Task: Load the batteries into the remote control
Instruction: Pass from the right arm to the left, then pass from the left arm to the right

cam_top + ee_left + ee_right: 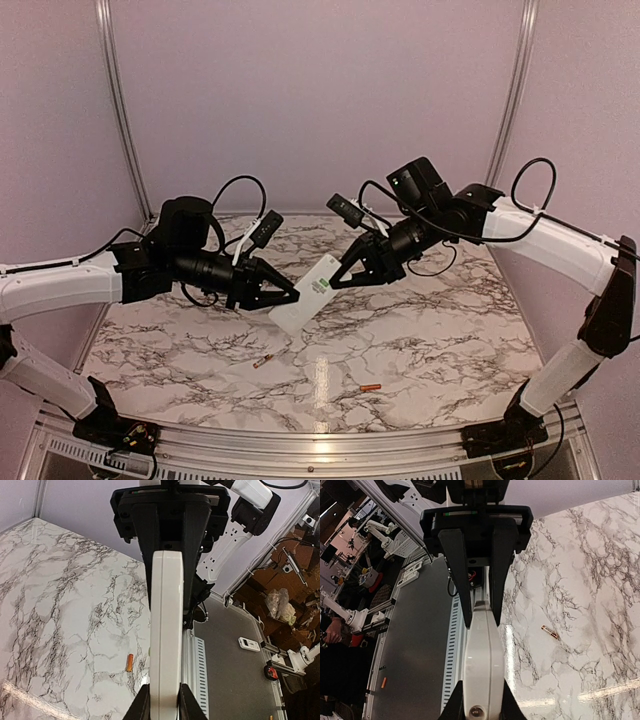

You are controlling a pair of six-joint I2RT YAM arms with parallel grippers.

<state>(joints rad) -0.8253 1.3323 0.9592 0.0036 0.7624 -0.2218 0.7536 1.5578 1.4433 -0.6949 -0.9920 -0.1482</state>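
Left gripper (pixel 285 297): clamped on the near-left end of the remote control (pixel 308 297). Its own wrist view shows a finger pressed against each broad face, with the remote edge-on between them.

Right gripper (pixel 338 280): clenched on the opposite, far-right end of the same remote. Its fingers also sit on both faces, with no gap visible.

The remote is held off the table (pixel 450 340), roughly mid-scene, spanning straight between the two pincers. It is tilted, with the far-right end higher than the near-left end. From above, one broad white face points up with a small greenish marking near the right gripper's end. I can't tell whether that is the front or the back.

Batteries, both loose on the marble top and touching neither pincer:
- The gold battery (pixel 265 361) lies nearer than the remote and slightly left, near-left of the left gripper's tips.
- The orange battery (pixel 371 387) lies nearer again and to the right, close to the table's near edge and on the near side of the right gripper.

The two batteries are well apart from each other, and both lie flat.
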